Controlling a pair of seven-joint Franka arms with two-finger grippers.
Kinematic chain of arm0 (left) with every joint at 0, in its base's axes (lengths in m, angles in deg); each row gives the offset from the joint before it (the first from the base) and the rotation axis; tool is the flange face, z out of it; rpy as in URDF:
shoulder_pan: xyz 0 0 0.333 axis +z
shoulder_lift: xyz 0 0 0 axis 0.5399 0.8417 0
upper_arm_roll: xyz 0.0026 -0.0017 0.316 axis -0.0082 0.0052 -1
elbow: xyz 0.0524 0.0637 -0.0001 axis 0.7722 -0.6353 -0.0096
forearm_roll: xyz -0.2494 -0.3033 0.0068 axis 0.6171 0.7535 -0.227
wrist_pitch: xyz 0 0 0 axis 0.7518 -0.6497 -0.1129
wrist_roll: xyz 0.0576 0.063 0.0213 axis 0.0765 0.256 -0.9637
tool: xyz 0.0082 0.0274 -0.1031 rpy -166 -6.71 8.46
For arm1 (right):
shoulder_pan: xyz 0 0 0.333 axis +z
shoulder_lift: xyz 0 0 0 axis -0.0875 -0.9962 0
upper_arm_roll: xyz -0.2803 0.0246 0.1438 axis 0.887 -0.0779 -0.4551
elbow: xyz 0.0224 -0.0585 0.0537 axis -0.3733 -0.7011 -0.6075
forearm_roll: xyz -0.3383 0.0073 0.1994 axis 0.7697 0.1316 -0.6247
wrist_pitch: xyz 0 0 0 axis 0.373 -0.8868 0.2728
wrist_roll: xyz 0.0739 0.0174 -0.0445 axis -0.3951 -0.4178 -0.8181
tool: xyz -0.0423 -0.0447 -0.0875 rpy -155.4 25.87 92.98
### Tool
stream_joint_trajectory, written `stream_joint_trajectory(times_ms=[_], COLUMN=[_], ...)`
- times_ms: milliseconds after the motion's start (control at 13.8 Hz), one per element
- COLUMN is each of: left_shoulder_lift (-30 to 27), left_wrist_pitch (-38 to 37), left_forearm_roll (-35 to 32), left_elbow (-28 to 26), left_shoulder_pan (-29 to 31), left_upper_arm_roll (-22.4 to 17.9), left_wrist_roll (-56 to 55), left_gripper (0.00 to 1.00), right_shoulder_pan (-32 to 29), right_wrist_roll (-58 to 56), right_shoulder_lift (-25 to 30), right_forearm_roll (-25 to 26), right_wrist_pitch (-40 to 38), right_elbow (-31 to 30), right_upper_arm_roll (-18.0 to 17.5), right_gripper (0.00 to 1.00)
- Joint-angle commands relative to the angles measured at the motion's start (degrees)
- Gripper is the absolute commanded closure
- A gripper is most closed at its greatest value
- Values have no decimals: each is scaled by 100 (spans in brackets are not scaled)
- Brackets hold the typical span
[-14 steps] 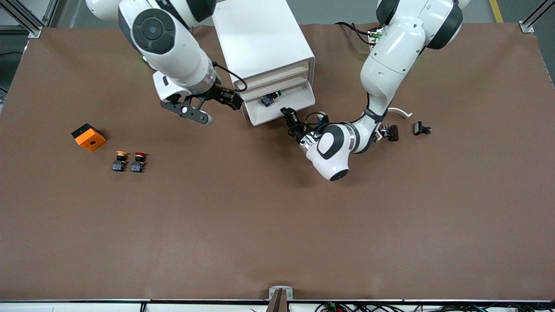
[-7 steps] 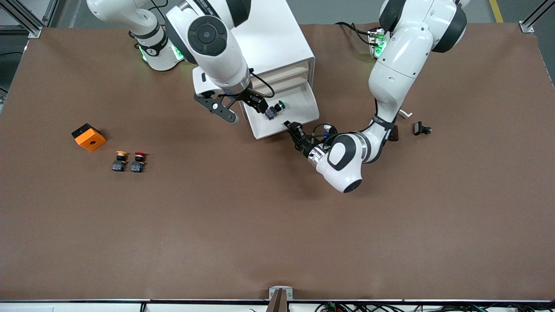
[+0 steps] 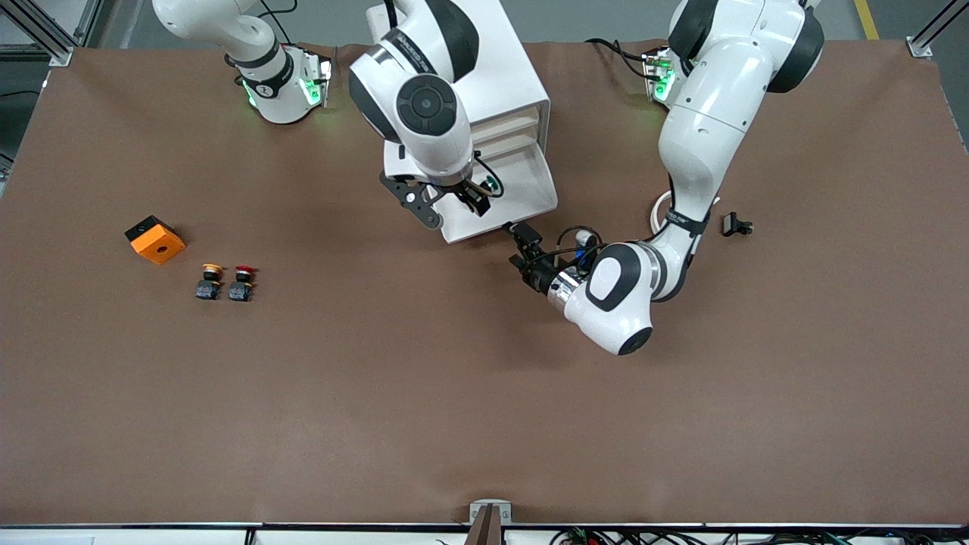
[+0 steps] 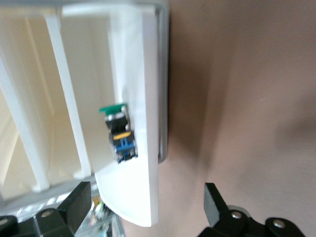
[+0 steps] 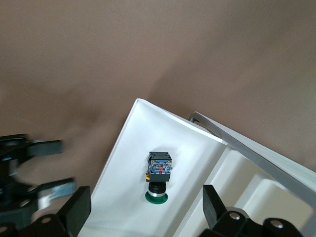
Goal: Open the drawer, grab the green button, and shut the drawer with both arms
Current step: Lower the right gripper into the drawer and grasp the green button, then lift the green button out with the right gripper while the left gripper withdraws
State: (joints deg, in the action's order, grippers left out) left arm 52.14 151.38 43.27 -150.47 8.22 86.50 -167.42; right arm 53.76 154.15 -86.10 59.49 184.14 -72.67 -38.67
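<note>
The right tool (image 3: 475, 198) is hanging over the pulled-out drawer (image 3: 522, 198) of the white cabinet (image 3: 469, 68), its fingers (image 5: 79, 210) spread wide and gripping nothing. The button (image 5: 159, 175) is lying on its side on the drawer floor, directly under that tool. The left tool (image 3: 522, 242) is sitting low over the surface (image 3: 454, 393) just beside the drawer's front corner, fingers (image 4: 215, 205) parted and empty.
</note>
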Motion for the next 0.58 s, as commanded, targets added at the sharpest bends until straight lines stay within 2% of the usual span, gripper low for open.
stream_joint_trajectory(times_ms=[0, 145, 506], left_shoulder_lift=[-127, -364, -839], left_wrist_pitch=[-291, -273, -247], left_forearm_roll=[-968, -1454, -1482], left_elbow=[513, 523, 576], left_shoulder_pan=[-33, 11, 143], left_upper_arm_roll=[-116, -291, -1503], left_wrist_roll=[124, 431, 1291], left_gripper=[0, 0, 0], right_shoulder_pan=[153, 293, 548], right_wrist_roll=[121, 112, 24], right_shoulder_lift=[-223, -319, -575], right_forearm_roll=[-17, -26, -26], right_wrist_pitch=[135, 354, 435], right_elbow=[28, -130, -192], right_upper_arm_roll=[57, 57, 57], right_gripper=[0, 0, 0])
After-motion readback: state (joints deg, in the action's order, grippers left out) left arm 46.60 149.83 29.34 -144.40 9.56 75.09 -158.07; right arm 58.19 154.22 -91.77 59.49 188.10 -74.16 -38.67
